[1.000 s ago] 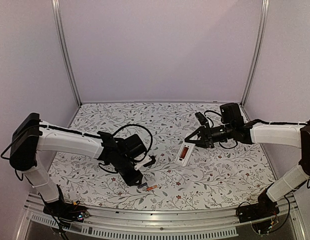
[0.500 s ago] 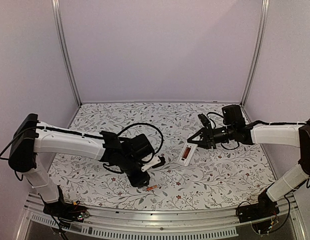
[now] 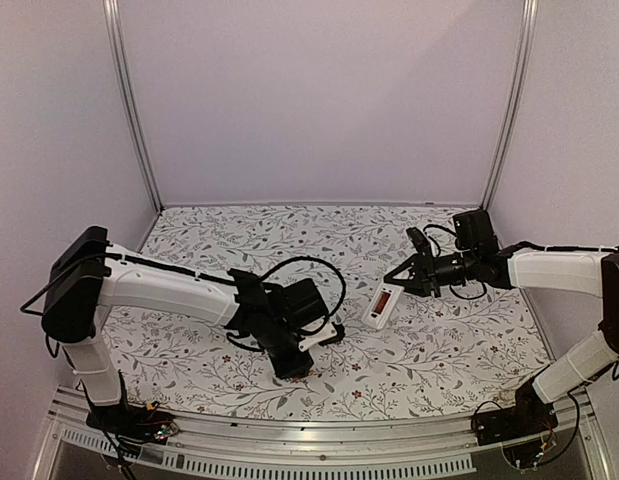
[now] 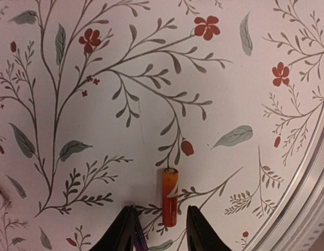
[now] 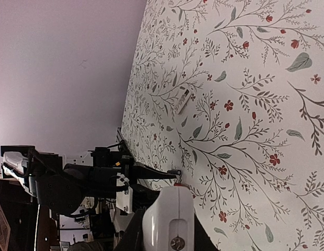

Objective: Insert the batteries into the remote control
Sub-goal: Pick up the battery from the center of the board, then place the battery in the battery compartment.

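The left arm [image 3: 159,285] reaches low over the floral tabletop [image 3: 459,340], its pincer [image 4: 163,236] pointing down at about 6 o'clock from the tabletop's centre. The left wrist view shows the pincer apart, one fingertip [image 4: 127,230] on each side of the orange-red battery [image 4: 170,197] with a gap on both sides. The battery lies flat, metallic end toward about 3 o'clock.

At about 3 o'clock from the centre, the right pincer [image 3: 394,284] is clamped on one end of the white remote control [image 3: 382,305], which slants toward 7 o'clock, a reddish patch on its upward face. Whether its lower end rests on the tabletop cannot be told. In the right wrist view a small white piece [image 5: 183,99] lies on the tabletop, well apart from the pincer.
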{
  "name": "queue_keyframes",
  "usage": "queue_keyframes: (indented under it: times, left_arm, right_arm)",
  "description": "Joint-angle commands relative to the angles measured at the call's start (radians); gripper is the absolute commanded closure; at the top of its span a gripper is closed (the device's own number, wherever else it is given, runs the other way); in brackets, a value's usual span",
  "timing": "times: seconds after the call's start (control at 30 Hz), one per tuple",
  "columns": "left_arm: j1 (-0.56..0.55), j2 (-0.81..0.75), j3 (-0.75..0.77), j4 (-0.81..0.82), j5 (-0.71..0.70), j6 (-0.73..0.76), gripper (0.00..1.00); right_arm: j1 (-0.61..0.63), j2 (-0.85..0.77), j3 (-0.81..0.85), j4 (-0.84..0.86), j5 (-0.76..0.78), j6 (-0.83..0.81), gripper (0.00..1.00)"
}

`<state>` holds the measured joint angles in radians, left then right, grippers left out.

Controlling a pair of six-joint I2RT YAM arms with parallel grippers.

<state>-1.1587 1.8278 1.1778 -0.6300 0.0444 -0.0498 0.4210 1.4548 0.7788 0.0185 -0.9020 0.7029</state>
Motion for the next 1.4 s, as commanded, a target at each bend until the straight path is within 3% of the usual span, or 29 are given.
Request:
queue_keyframes:
  times: [0.0,0.43,0.77,1.13,1.37]
  left_arm:
    - [-0.022,0.032,0.026,-0.017,-0.008,0.024,0.65]
    - [-0.058,0.097,0.035,-0.038,-0.031,0.022,0.79]
    - [-0.076,0.077,0.048,-0.059,-0.041,-0.013,0.98]
    - [0.025,-0.076,0.214,-0.148,0.174,-0.266,1.00]
    - [0.043,-0.056,0.338,-0.217,0.191,-0.427,1.00]
  right_arm:
    - [-0.014,-0.032,-0.013,-0.043,-0.023,-0.030,1.00]
    - [-0.028,-0.030,-0.013,-0.072,-0.022,-0.055,1.00]
    - [-0.029,-0.019,-0.026,-0.074,0.005,-0.055,1.00]
    - [0.047,0.008,-0.062,0.105,0.072,0.089,1.00]
    - [0.124,0.047,-0.061,0.184,0.123,0.181,1.00]
